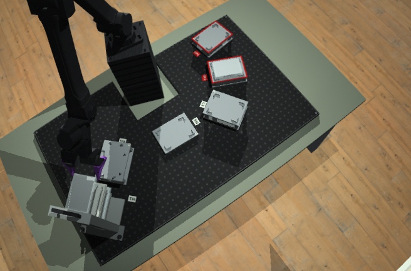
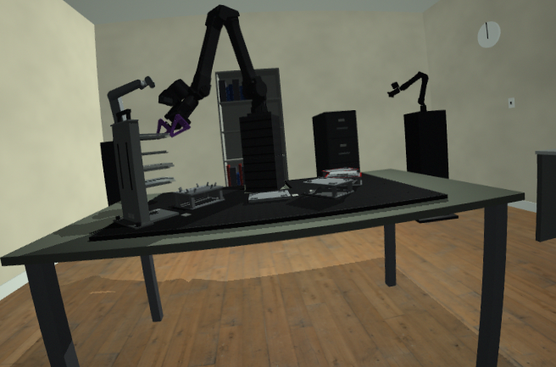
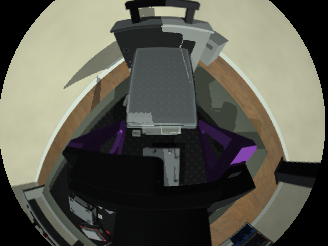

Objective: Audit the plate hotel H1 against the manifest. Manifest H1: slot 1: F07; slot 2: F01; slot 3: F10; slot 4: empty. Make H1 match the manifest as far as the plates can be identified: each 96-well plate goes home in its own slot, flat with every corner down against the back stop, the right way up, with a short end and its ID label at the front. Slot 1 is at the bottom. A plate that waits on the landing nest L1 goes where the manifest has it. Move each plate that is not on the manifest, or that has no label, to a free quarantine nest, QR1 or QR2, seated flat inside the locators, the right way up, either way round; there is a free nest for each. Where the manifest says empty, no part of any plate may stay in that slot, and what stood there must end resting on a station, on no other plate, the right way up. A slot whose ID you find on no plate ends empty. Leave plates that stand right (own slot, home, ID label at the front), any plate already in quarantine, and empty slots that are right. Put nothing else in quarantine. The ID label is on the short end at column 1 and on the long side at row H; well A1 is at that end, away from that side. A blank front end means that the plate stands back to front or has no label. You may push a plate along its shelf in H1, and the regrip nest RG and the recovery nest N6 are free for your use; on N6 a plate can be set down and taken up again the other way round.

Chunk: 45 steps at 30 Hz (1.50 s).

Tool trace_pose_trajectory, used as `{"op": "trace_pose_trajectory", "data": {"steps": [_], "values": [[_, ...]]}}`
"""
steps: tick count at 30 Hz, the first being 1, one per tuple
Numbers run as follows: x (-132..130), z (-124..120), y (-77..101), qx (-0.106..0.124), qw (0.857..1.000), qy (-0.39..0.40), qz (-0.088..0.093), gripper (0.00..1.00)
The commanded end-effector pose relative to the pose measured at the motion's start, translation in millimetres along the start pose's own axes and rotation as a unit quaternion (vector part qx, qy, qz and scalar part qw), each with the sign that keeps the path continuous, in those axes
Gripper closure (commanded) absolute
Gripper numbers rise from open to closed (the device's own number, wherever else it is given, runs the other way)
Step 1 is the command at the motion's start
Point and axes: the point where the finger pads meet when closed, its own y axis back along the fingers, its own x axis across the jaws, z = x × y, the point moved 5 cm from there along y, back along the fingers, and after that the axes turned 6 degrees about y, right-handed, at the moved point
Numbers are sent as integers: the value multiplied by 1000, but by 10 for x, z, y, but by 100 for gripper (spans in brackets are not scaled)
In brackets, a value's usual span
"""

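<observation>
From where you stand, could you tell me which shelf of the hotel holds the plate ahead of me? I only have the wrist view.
Observer: In the exterior view, the jaws are level with the top shelf of the hotel, and three more shelves sit below it.
Operator: Thank you. Are the jaws gripping that plate?
Observer: No. In the top view they stand wide open at the front end of the plate and hold nothing.
Operator: Is a quarantine nest free?
Observer: It looks so. The far red-framed nest shows a bare grey bed with corner locators. The nearer one carries a pale plate.
</observation>
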Motion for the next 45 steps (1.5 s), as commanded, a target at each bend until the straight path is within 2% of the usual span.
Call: {"op": "trace_pose_trajectory", "data": {"steps": [1,7,8,10,11,34,36,38,41,42,45], "values": [[8,208,-89,-14,1000,-3,-1,0],[6,227,-125,-13,1000,-3,0,0],[-33,238,-54,-21,1000,0,-4,0],[-33,238,-54,-21,1000,0,-4,0],[-33,238,-54,-21,1000,0,-4,14],[-33,238,-54,-21,1000,0,-4,14],[-6,217,24,-20,1000,-5,-3,14],[-18,229,45,-29,1000,-5,-5,14],[-23,218,55,-29,1000,-5,-5,14],[-22,169,62,-19,1000,-6,-4,14],[-40,174,92,-29,1000,-7,-6,14]]}}
